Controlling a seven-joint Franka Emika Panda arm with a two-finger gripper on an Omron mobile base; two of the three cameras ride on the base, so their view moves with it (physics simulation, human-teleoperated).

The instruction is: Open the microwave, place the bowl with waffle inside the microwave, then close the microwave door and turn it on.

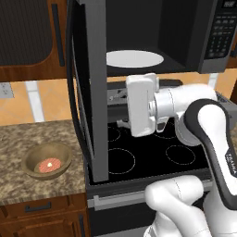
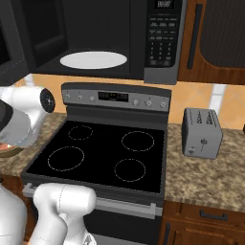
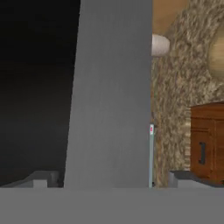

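Above the stove (image 2: pixel 103 153), the microwave (image 2: pixel 139 38) hangs with its cavity exposed and the white round plate (image 2: pixel 94 60) lying on its floor; the button panel (image 2: pixel 161 40) sits at the right of the opening. Its microwave door (image 1: pixel 88 88) is swung out wide to the left, standing edge-on over the left side of the cooktop in the left base view. Just right of that door edge, the arm's white hand points toward it, and the claw (image 3: pixel 109 177) stands open, its two tips either side of the door's grey frame in the hand view; whether they touch it I cannot tell. Left of the stove, on the speckled bench (image 1: pixel 28 139), the bowl (image 1: pixel 47 160) rests upright with the waffle (image 1: pixel 49 164) lying in its middle, well apart from the claw and on the far side of the door from it. Right of the stove, a grey toaster (image 2: pixel 202 132) stands on the bench, under brown wall cabinets (image 2: pixel 215 38).
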